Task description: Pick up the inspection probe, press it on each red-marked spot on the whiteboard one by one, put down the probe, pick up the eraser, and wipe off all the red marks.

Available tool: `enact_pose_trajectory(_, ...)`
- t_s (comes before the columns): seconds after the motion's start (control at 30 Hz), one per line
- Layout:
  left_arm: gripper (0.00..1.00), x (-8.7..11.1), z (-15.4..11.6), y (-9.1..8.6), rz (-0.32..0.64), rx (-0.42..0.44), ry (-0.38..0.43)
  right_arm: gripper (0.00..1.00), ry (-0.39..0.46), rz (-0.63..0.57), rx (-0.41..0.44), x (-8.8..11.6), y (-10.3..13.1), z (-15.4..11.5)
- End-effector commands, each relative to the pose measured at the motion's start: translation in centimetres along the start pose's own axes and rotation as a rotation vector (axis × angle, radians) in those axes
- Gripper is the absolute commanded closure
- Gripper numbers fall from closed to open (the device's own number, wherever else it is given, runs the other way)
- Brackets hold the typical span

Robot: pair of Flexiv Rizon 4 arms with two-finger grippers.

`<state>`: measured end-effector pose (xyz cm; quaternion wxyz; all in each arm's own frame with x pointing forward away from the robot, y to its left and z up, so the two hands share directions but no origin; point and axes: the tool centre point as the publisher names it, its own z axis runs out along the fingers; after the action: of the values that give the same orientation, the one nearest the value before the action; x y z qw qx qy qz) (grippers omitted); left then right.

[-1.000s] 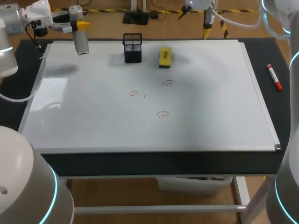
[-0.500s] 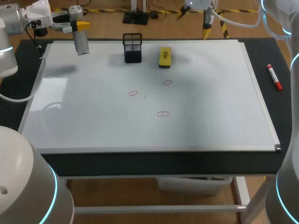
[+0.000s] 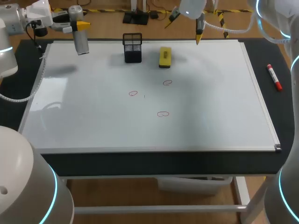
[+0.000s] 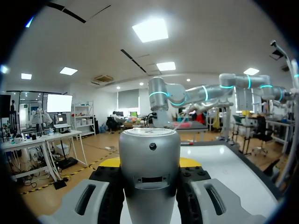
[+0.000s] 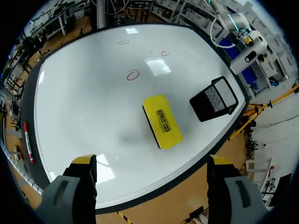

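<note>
A table (image 3: 261, 60) with a dark top stands on a white frame (image 3: 240, 191) of legs and a low crossbar. A pale bin (image 3: 191, 183) sits just under the table's front edge. Wooden floor (image 3: 117, 191) shows beneath the frame.

I worked at a test bench in a robotics lab. A whiteboard (image 3: 210, 116) lay flat on a black-topped table (image 3: 285, 116), with my left arm (image 3: 14, 23) coming in over the whiteboard's far left corner and my right arm (image 3: 275, 14) over its far edge. Small red circles (image 3: 133, 93) were drawn near the whiteboard's middle, a yellow eraser (image 3: 165, 57) and a black mesh holder (image 3: 132, 47) sat by its far edge, a red marker (image 3: 274, 77) lay just off its right edge, and my left gripper (image 4: 149, 163) was clamped round a grey inspection probe (image 3: 82, 44).
</note>
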<state>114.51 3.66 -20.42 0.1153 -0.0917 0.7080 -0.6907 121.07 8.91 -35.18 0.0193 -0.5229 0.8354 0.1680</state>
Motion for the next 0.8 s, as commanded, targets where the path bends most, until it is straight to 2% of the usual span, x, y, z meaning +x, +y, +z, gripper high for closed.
enact_pose_trajectory(0.03, 1.0, 0.2, 0.0, -0.2, 0.001, -0.001, -0.004, 0.0, 0.432, -0.053, -0.071, -1.4, -1.6, 1.4)
enact_pose_trajectory(0.33, 1.0, 0.2, 0.0, -0.2, 0.001, -0.001, -0.004, 0.0, 0.567, -0.178, -0.082, -2.4, -1.5, 2.9)
enact_pose_trajectory(0.8, 1.0, 0.2, 0.0, -0.2, 0.001, -0.001, -0.004, 0.0, 0.602, -0.21, -0.111, -3.0, -0.8, 4.7)
